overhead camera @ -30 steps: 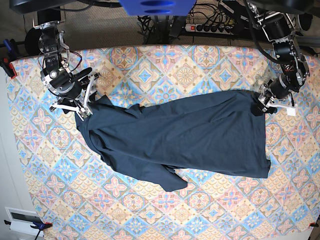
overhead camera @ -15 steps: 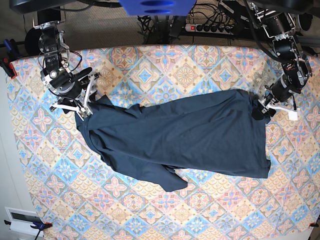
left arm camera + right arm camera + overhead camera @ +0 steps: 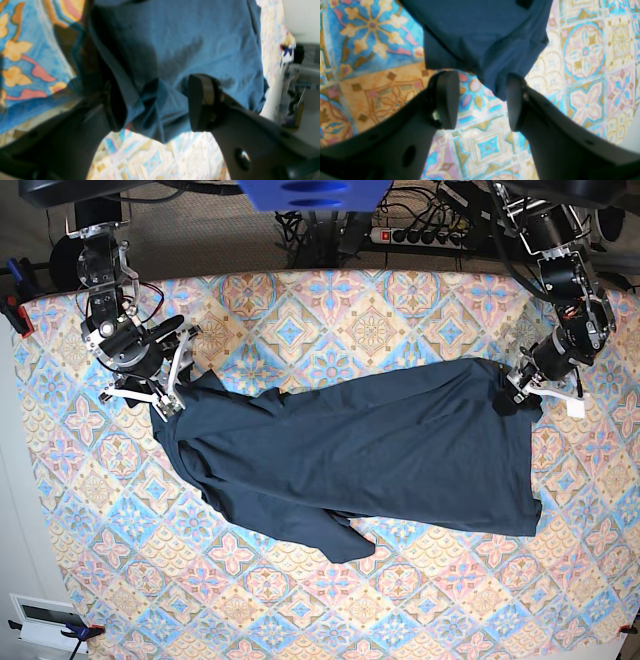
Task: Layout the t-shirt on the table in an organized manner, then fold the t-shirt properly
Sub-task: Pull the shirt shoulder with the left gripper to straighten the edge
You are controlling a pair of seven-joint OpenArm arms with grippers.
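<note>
The dark navy t-shirt (image 3: 350, 450) lies spread at a slant across the patterned table (image 3: 400, 310), with wrinkles and a folded flap at its lower middle. My left gripper (image 3: 518, 392) is at the shirt's right upper corner. In the left wrist view it (image 3: 157, 105) is open, with a bunched fold of the shirt (image 3: 187, 37) between the fingers. My right gripper (image 3: 165, 398) is at the shirt's left upper corner. In the right wrist view it (image 3: 481, 100) is open over the table (image 3: 370, 82), and a corner of the shirt (image 3: 482, 32) reaches between the fingertips.
A power strip and cables (image 3: 430, 230) lie beyond the table's far edge. A red clamp (image 3: 20, 315) holds the cloth at the left edge. A white device (image 3: 45, 615) sits off the table's near left corner.
My left gripper has shifted a little to the left, further onto the shirt's right corner. The right arm and the shirt's shape are unchanged.
</note>
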